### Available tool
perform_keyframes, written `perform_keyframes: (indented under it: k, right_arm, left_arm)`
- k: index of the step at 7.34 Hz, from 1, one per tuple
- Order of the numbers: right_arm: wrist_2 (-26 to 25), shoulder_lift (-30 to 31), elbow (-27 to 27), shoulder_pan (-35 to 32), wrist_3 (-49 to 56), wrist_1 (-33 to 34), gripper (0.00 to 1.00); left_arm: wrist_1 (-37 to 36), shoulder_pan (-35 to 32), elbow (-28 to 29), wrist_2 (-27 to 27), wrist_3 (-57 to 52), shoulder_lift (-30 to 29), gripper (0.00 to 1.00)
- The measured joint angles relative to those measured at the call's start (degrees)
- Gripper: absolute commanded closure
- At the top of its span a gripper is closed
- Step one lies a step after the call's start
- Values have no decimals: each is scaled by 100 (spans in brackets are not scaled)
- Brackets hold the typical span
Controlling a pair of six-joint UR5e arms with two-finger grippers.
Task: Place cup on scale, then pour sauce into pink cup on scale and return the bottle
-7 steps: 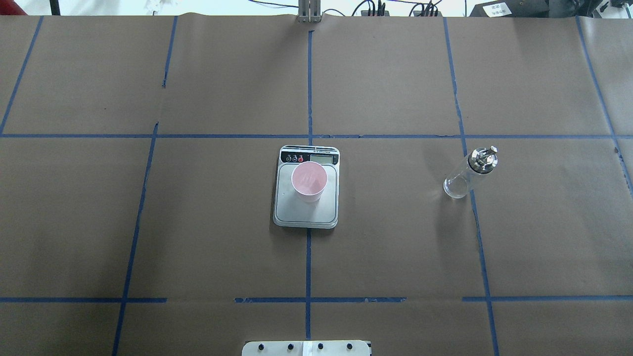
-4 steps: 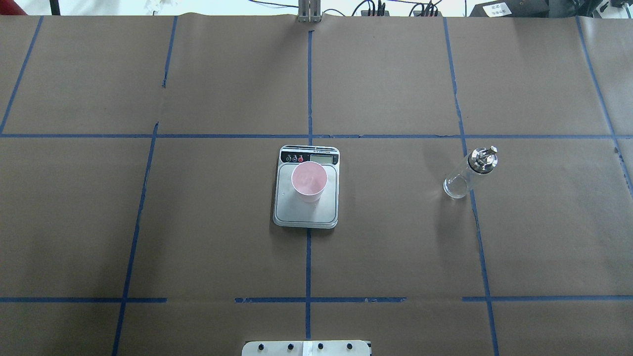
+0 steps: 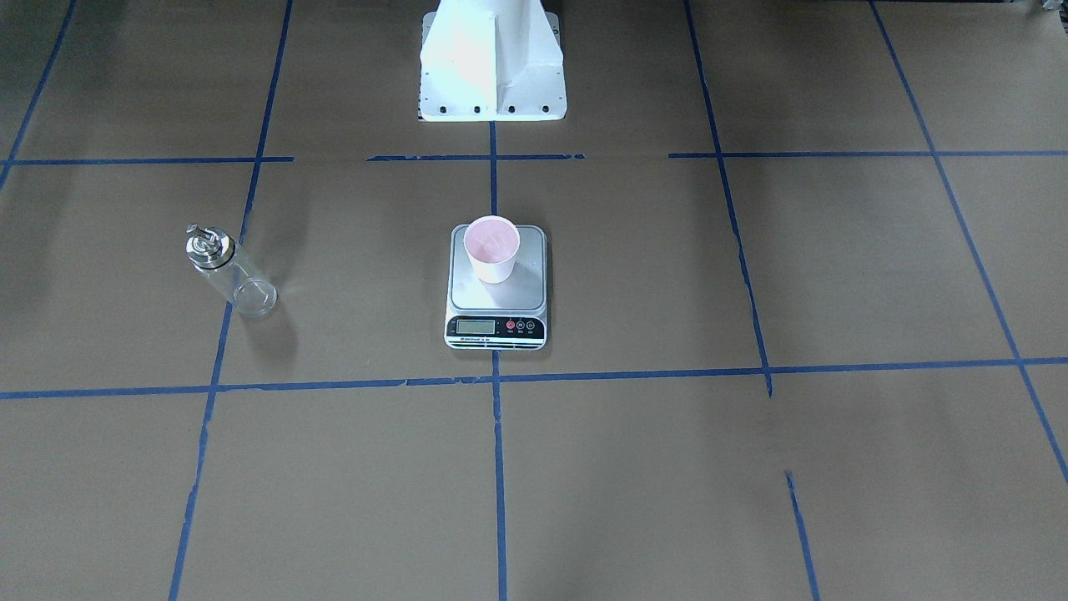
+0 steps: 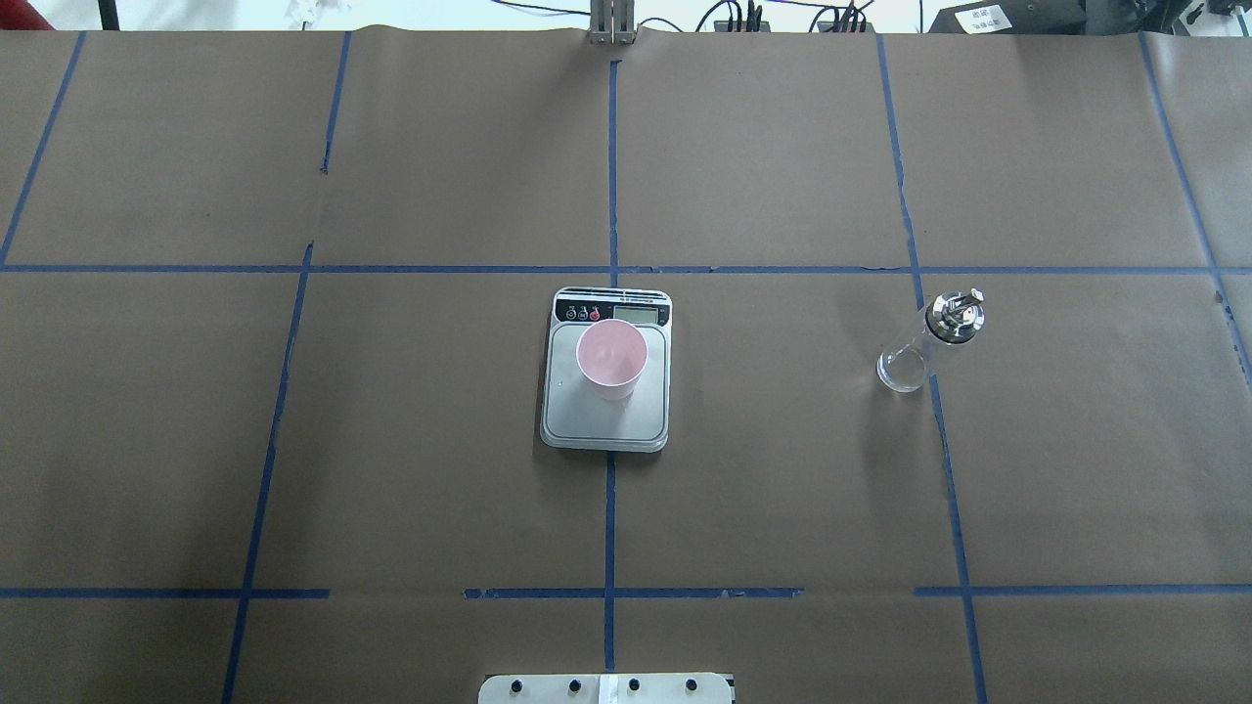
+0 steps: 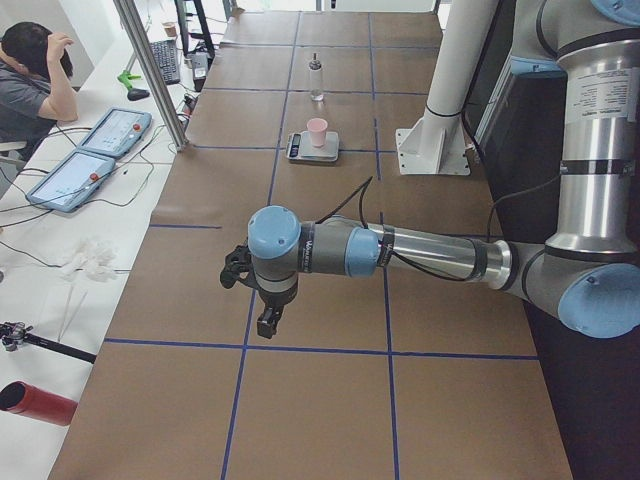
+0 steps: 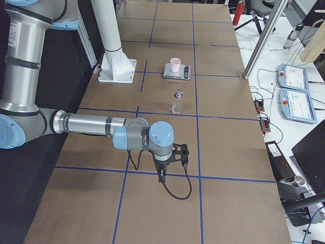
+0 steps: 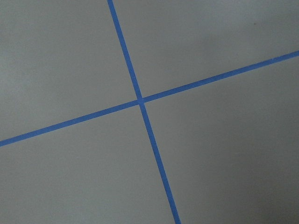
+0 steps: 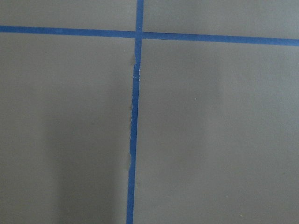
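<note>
The pink cup (image 4: 611, 357) stands upright on the scale (image 4: 587, 422) at the table's middle, at the middle of the platform; it also shows in the front view (image 3: 492, 246). The glass bottle (image 4: 924, 347) with its silver cap stands upright on the table to the right of the scale, apart from it; the front view shows it at the left (image 3: 229, 275). Its liquid is hard to see. My left gripper (image 5: 268, 322) and right gripper (image 6: 162, 176) hang well above bare table, far from these things. Both are open.
Blue tape lines cross the brown paper table. The white robot base (image 3: 492, 67) stands at the near edge. A metal post (image 5: 150, 70), tablets (image 5: 90, 160) and a seated person (image 5: 30, 90) are at the operators' side.
Faint streaks inside the cup one second ago have faded. The cup, scale and bottle have not moved.
</note>
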State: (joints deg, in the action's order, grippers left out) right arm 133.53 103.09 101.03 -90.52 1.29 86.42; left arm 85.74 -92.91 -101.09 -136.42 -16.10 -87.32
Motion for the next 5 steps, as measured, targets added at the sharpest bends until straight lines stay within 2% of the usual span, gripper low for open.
perform_keyframes:
  k: [5]
  right_arm:
    - [40, -42, 11, -1, -22, -2, 0]
  left_arm:
    - [-16, -8, -63, 18, 11, 148, 0]
